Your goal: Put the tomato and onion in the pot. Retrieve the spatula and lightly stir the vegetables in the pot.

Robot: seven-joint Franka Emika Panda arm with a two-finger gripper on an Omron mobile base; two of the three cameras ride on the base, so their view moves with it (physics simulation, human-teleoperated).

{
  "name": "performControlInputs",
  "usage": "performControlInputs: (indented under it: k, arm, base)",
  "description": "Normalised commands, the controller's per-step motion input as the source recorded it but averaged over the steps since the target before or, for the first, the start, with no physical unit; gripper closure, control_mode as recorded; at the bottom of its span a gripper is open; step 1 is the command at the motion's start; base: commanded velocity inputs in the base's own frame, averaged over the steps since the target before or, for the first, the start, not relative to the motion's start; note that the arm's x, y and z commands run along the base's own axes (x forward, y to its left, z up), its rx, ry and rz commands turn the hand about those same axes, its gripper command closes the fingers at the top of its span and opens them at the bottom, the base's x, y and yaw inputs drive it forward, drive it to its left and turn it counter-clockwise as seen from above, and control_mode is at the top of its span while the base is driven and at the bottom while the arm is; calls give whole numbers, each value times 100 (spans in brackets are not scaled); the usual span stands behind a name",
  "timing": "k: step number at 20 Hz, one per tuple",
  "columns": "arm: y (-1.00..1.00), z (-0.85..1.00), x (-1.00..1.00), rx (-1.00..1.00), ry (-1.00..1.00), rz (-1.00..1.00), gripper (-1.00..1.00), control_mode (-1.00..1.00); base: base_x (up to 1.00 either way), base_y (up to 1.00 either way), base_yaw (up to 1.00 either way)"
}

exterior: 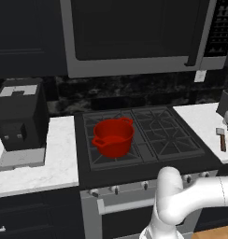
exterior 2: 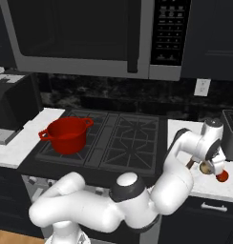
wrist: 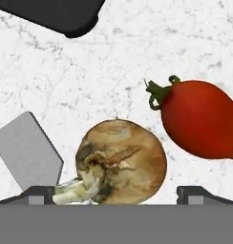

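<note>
The hand is held wide open over the onion; the tomato is seen beside it on the tabletop.

white marble counter right of the stove carries the onion, the tomato just beside it, the spatula with its grey blade by the onion, while the red pot sits on the black stove grate.
</note>
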Motion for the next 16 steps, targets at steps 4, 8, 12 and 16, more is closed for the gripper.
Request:
performControlInputs:
  k: [4, 8, 12, 16]
  arm:
    - [-7, -60, 0, 0, 0, 0, -100, -100]
    - [-15, -49, -4, 0, -3, 0, -100, -100]
    - [-44, -18, -24, 0, -12, 0, -100, -100]
    - [-28, -53, 2, 0, -2, 0, -100, -100]
  base:
    - [0, 0, 0]
    - [0, 0, 0]
    - [0, 0, 0]
    - [0, 0, 0]
